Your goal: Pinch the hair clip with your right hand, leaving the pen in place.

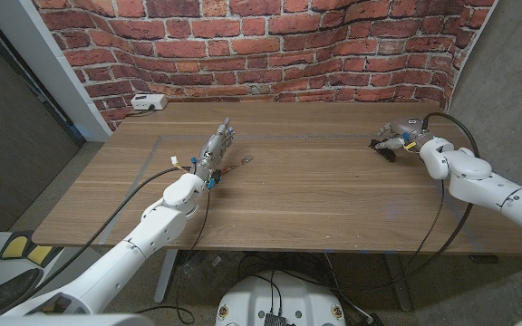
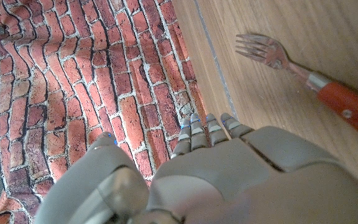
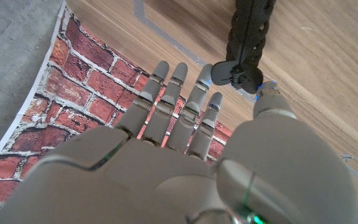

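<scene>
Two things on the wooden bench (image 1: pixel 315 195) that I can count: one black hair clip (image 1: pixel 387 148) over at the far right, and one fork (image 1: pixel 234 167) with a red-orange handle near the middle-left. There's also one white box (image 1: pixel 149 102) at the back by the brick wall (image 1: pixel 270 45). The right hand (image 1: pixel 397 138) sits right at the clip, thumb tip touching its end in the wrist view, fingers straight, but it is holding the clip. The left hand (image 1: pixel 216 150) holds nothing, fingers extended, just beside the fork.
</scene>
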Motion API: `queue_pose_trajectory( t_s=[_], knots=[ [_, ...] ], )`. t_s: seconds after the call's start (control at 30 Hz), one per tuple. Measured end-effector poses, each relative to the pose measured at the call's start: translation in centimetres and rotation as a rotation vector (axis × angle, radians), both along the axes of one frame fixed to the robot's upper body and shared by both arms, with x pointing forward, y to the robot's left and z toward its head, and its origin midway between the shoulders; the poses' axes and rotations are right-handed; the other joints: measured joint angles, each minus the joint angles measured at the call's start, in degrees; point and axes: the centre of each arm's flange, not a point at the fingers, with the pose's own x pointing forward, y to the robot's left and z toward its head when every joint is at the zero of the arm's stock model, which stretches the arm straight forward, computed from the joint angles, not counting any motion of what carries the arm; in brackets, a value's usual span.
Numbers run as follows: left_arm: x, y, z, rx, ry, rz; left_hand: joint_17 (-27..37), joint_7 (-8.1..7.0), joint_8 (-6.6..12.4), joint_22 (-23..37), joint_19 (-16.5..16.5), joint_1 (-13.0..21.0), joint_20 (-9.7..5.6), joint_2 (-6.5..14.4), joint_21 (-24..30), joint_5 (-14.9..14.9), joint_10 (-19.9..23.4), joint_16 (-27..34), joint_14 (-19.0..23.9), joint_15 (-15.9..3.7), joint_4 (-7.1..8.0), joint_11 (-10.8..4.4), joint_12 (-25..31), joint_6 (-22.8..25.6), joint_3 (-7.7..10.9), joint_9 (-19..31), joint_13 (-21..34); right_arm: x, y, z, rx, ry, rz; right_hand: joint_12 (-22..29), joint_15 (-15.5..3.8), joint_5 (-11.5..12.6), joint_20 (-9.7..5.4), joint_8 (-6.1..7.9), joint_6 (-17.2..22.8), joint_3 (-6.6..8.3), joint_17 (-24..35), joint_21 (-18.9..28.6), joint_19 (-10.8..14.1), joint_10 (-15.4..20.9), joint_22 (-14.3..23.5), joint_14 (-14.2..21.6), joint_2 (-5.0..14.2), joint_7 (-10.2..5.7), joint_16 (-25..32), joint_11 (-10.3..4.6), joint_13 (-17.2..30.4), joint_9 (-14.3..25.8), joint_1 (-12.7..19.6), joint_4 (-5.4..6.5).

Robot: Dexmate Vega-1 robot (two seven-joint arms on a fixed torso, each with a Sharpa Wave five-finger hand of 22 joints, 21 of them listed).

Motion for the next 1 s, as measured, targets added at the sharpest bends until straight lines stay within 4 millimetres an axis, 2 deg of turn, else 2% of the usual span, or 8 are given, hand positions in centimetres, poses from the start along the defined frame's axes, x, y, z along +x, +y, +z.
queue_pose_trajectory(
  t_s=[0.1, 0.27, 0.37, 0.47, 0.6, 0.8, 1.0],
  knots=[
    [0.06, -0.08, 0.02, -0.001, 0.001, -0.001, 0.0, 0.0, 0.0, 0.0, 0.0, 0.0, 0.0, 0.0, 0.0, 0.0, 0.0, 0.0, 0.0, 0.0, 0.0, 0.0, 0.0, 0.0, 0.0, 0.0, 0.0, 0.08, -0.08, -0.02, -0.001, 0.003, -0.005, -0.17, 0.35, 0.43, 0.03, 0.0, -0.9, -0.36, 0.0, -0.45, -0.01, -1.52, 0.0, -0.4, -0.39, 0.1, 0.26, 0.04, 0.18, 0.0, -0.86, 0.36],
    [0.21, -0.12, 0.05, 0.0, 0.002, -0.002, 0.0, 0.0, 0.0, 0.0, 0.0, 0.0, 0.0, 0.0, 0.0, 0.0, 0.0, 0.0, 0.0, 0.0, 0.0, 0.0, 0.0, 0.0, 0.0, 0.0, 0.0, 0.22, -0.21, -0.04, -0.008, 0.014, -0.018, -0.61, 0.45, 0.83, 1.05, -0.37, -3.23, -1.1, 0.0, -0.84, -0.42, -4.49, 0.0, -1.55, -1.09, 0.29, 0.26, 0.49, 0.23, 0.0, -2.58, 0.79],
    [0.28, -0.18, 0.04, -0.001, 0.003, -0.002, 0.0, 0.0, 0.0, 0.0, 0.0, 0.0, 0.0, 0.0, 0.0, 0.0, 0.0, 0.0, 0.0, 0.0, 0.0, 0.0, 0.0, 0.0, 0.0, 0.0, 0.0, 0.29, -0.25, -0.04, -0.012, 0.023, -0.026, -0.61, 0.62, 0.83, 1.53, -0.66, -5.01, -1.53, 0.0, -1.29, -0.9, -6.08, 0.0, -2.43, -1.39, 0.8, 0.26, 0.72, 0.23, 0.0, -3.91, 1.21],
    [0.35, -0.22, 0.03, -0.002, 0.004, -0.003, 0.0, 0.0, 0.0, 0.0, 0.0, 0.0, 0.0, 0.0, 0.0, 0.0, 0.0, 0.0, 0.0, 0.0, 0.17, 0.0, 0.0, 0.0, -0.16, 0.0, 0.0, 0.36, -0.26, 0.0, -0.016, 0.031, -0.033, -0.61, 1.06, 1.06, 2.05, -0.66, -6.9, -2.55, -0.01, -1.78, -1.43, -7.65, 0.01, -3.17, -2.03, 1.14, 0.26, 0.82, 0.44, 0.0, -5.49, 1.59],
    [0.42, -0.23, 0.04, -0.002, 0.005, -0.003, 0.0, -0.21, 0.0, 0.0, 0.0, 0.0, 0.0, 0.0, 0.0, 0.0, 0.0, 0.0, 0.0, 0.0, 0.17, 0.0, 0.0, 0.21, -0.16, 0.0, 0.0, 0.38, -0.31, 0.14, -0.021, 0.036, -0.042, -0.61, 1.07, 1.27, 2.37, -0.66, -8.56, -2.97, -0.01, -2.12, -1.74, -9.39, 0.01, -3.77, -2.49, 1.61, 0.26, 1.0, 0.44, -0.01, -6.55, 2.02],
    [0.49, -0.28, 0.08, -0.001, 0.005, -0.004, 0.0, -0.21, 0.0, 0.0, 0.0, 0.0, 0.0, 0.0, -0.32, 0.0, 0.0, 0.0, 0.0, 0.0, 0.17, 0.0, 0.0, 0.21, -0.16, 0.0, 0.0, 0.25, -0.31, 0.35, -0.025, 0.037, -0.05, -0.83, 1.36, 1.71, 3.12, -0.66, -10.65, -3.34, -0.01, -2.51, -1.67, -12.63, 0.01, -5.34, -2.98, 2.41, 0.26, 1.8, 0.42, -0.01, -7.77, 2.28],
    [0.54, -0.3, 0.19, 0.001, 0.002, -0.005, 0.0, -0.21, 0.0, 0.0, 0.0, 0.0, 0.0, 0.0, -0.37, 0.0, 0.0, 0.0, 0.0, 0.0, 0.17, 0.0, 0.0, 0.21, -0.16, 0.0, 0.0, 0.01, -0.2, 0.58, -0.027, 0.031, -0.056, -0.83, 1.65, 2.16, 4.33, -0.66, -12.61, -4.33, 0.14, -3.36, -2.88, -14.63, 0.01, -6.87, -3.3, 2.68, 0.26, 2.55, 0.21, -0.01, -9.53, 2.9]
  ],
)
